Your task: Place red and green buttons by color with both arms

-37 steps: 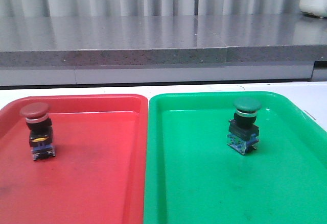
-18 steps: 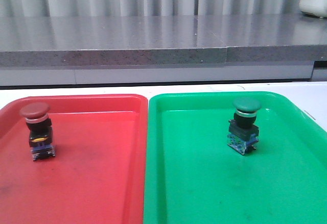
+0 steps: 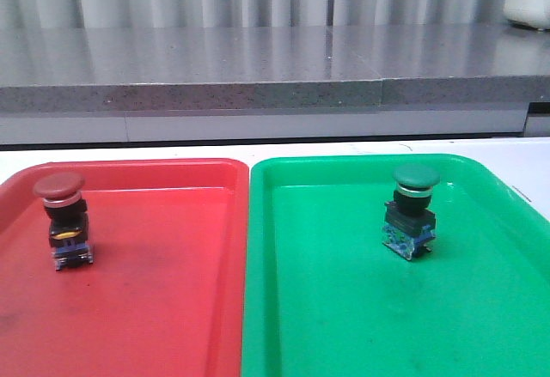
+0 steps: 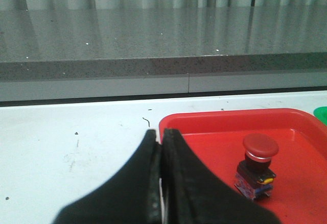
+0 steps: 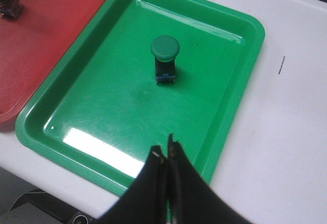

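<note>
Status: the sort appears complete. The red button (image 3: 62, 219) stands upright in the red tray (image 3: 163, 308), toward its left side. The green button (image 3: 412, 211) stands upright in the green tray (image 3: 344, 308), right of centre. Each button rests in the tray of its own colour, so no placement remains, as far as the views show. The 2 trays lie edge to edge on the white table (image 3: 129, 155).

Gripper state:
- Left gripper (image 4: 161, 147) — fingers pressed together, holding nothing. It sits over the table just beside a corner of the red tray, apart from the red button.
- Right gripper (image 5: 166, 155) — fingers likewise together and empty. It hangs above the near rim of the green tray, well apart from the green button.

Neither gripper touches a button or a tray. Neither arm enters the front view, which suggests both are retracted toward the robot.

Remaining work, as a judgement: none on the buttons themselves; at most, parking both arms at rest.

Change against the earlier front views: none detectable. At 1 s and at 0.5 s before this moment both buttons occupy the same spots in the same upright pose, and both trays are unmoved — the scene is static.
</note>
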You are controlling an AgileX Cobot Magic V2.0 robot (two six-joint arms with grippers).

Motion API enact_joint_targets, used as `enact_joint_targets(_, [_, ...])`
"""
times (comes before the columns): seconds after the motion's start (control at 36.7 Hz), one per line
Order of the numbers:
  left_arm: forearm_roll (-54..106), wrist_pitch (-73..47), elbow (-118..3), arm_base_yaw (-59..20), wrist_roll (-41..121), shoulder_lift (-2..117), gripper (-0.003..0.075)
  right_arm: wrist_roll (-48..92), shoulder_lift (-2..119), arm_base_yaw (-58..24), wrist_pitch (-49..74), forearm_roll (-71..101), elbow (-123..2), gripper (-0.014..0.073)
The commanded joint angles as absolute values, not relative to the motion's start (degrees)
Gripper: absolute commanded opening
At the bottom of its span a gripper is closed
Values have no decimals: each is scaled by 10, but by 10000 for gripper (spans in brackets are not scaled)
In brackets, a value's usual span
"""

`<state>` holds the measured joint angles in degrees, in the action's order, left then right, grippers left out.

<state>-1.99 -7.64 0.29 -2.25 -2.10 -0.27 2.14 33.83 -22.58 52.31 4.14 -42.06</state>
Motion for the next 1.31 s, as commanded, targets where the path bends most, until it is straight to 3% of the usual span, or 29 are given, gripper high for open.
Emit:
enact_joint_targets(0.0, [-15,21,11,-11,-25,-14,-20,22,337,-227,490,38,-436,-108])
enact_joint_targets(1.28, [10,30,17,-1,-25,-13,-20,22,337,-227,491,38,-436,-108])
